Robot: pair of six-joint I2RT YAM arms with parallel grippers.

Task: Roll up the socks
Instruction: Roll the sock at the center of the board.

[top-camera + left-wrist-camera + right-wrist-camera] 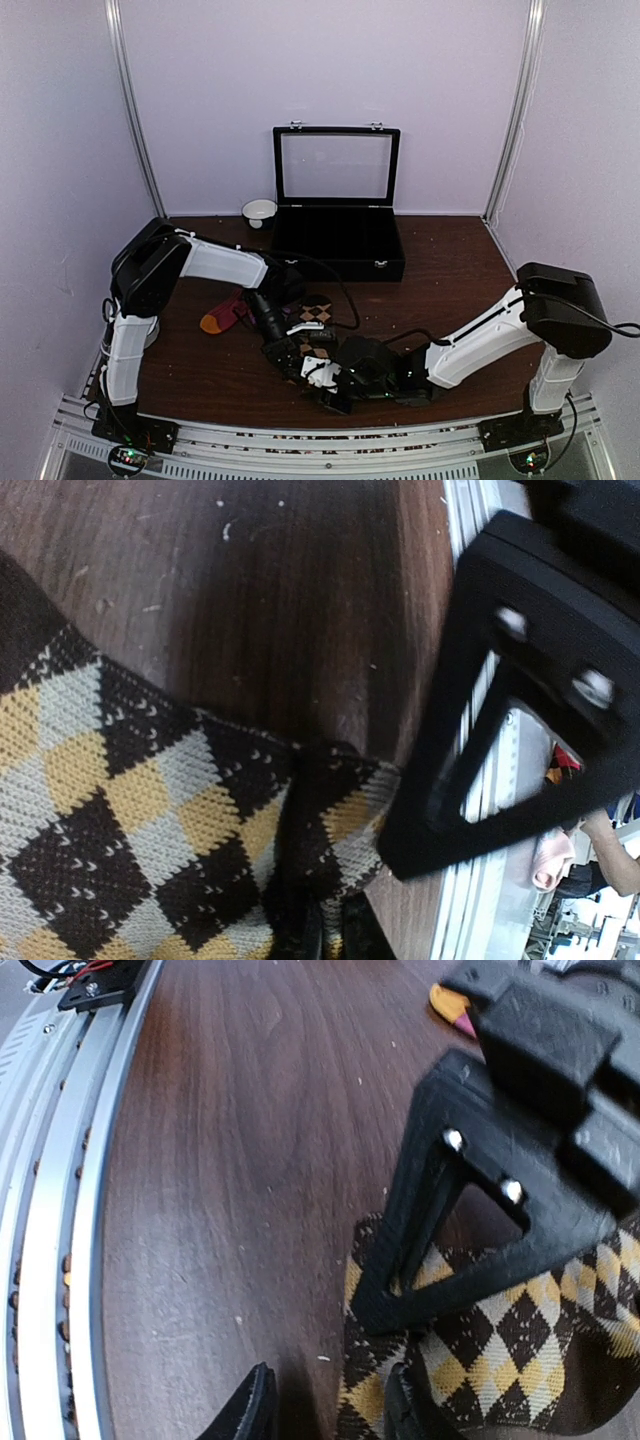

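1. Far left: the magenta-red sock (228, 312) lies flat on the table (450, 290), orange toe pointing left, apart from both grippers and untouched.

2. Left gripper (325, 935): jaws clenched on a raised fold of the argyle sock (120, 820). Only the fingertips bite the fabric, so the hold looks shallow.

3. Argyle sock: it lies centre-front on the table, mostly flat, near the rail (60, 1210) at the table's near edge. Judged from this, rolling has barely begun.

4. Right gripper (325, 1410): jaws released, standing apart. One finger is over bare wood, the other at the sock's edge, with that edge between them. No fabric is clamped.

CAUTION:
- The two grippers work at the same end of the sock, nearly touching. A further approach may bring the fingers into collision.
- If the right jaws close where they stand, they may catch a single layer or miss the edge.
- A pull against the shallow left hold may slip the fold free and flatten it.
- Dragging toward the rail may snag the sock.
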